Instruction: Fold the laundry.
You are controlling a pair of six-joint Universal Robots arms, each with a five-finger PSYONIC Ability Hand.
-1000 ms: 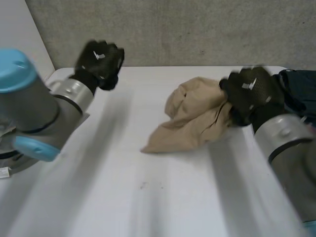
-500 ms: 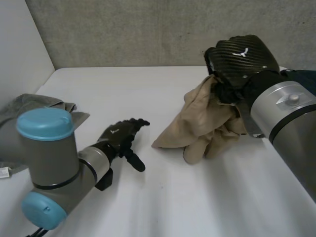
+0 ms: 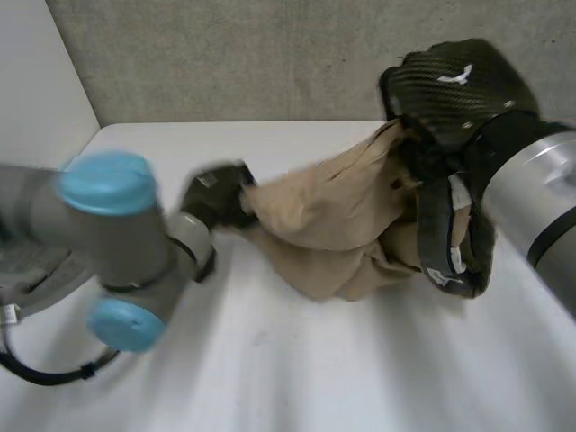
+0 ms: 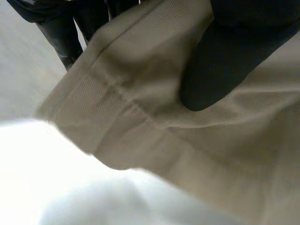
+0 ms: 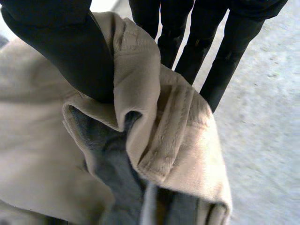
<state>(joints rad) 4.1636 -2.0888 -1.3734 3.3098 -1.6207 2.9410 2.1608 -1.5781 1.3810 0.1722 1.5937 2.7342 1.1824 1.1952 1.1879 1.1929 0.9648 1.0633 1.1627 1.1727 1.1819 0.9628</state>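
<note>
Left hand [image 3: 216,196]: closed, thumb [image 4: 220,70] pinching the tan garment's [image 3: 333,225] left end against the fingers behind it. Garment spans between both my hands, its middle sagging to the white table [image 3: 297,378]. Right hand [image 3: 450,90], above the table: closed, thumb clamping a hemmed edge [image 5: 164,126] against my fingers [image 5: 187,42]; the rest hangs under the palm.
</note>
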